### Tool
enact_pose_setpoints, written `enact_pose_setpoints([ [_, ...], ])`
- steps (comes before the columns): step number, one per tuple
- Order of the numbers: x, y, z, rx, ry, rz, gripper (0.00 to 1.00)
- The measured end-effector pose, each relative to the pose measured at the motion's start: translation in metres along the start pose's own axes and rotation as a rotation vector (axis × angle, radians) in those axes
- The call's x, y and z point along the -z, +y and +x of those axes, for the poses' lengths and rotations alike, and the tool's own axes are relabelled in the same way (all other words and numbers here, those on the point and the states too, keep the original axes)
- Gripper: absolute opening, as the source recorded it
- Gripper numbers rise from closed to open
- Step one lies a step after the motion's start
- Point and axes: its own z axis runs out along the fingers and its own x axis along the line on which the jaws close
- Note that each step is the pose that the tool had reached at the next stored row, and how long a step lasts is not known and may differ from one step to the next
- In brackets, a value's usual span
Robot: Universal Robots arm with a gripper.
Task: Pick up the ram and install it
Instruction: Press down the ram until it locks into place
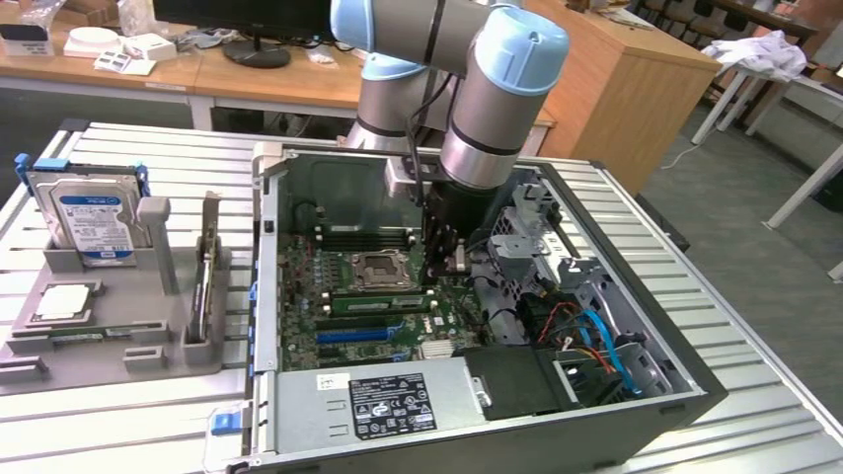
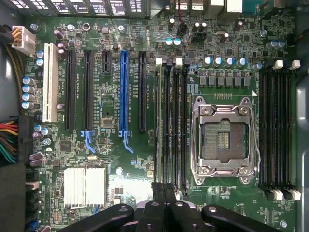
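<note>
1. An open computer case (image 1: 270,296) lies flat on a slatted metal counter (image 1: 737,346), with the motherboard (image 1: 306,341) facing up.
2. The arm (image 1: 488,109) reaches down into the case. Its fingers (image 1: 443,259) sit low over the board, just to the exterior view's right of the empty processor socket (image 1: 375,269).
3. The fingers are closed together. In the wrist view their dark tips (image 2: 158,189) sit at one end of the bank of black memory slots (image 2: 183,125) beside the socket (image 2: 223,140).
4. The ram (image 1: 375,301) shows as a long green stick standing on edge along the slots on the near side of the socket. Its end toward the exterior view's right lies close to the fingertips. Whether they touch it cannot be told.
5. A second bank of memory slots (image 2: 277,130) lies on the other side of the socket.
6. The wrist view also takes in a blue expansion slot (image 2: 124,92) and a ribbed silver heat sink (image 2: 85,186).
7. To the exterior view's left, a gray rack (image 1: 118,341) on the counter holds a hard drive (image 1: 90,212) upright, well apart from the case.
</note>
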Motion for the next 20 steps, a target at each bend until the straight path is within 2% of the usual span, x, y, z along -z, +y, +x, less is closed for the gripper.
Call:
enact_pose_setpoints([
  [3,0.0000,-0.0012,0.000,0.000,-0.0005,0.0001,0.11],
  [4,0.0003,-0.0120,0.000,0.000,-0.0010,0.0001,0.11],
  [20,-0.0008,-0.0121,0.000,0.000,-0.0010,0.0000,0.11],
])
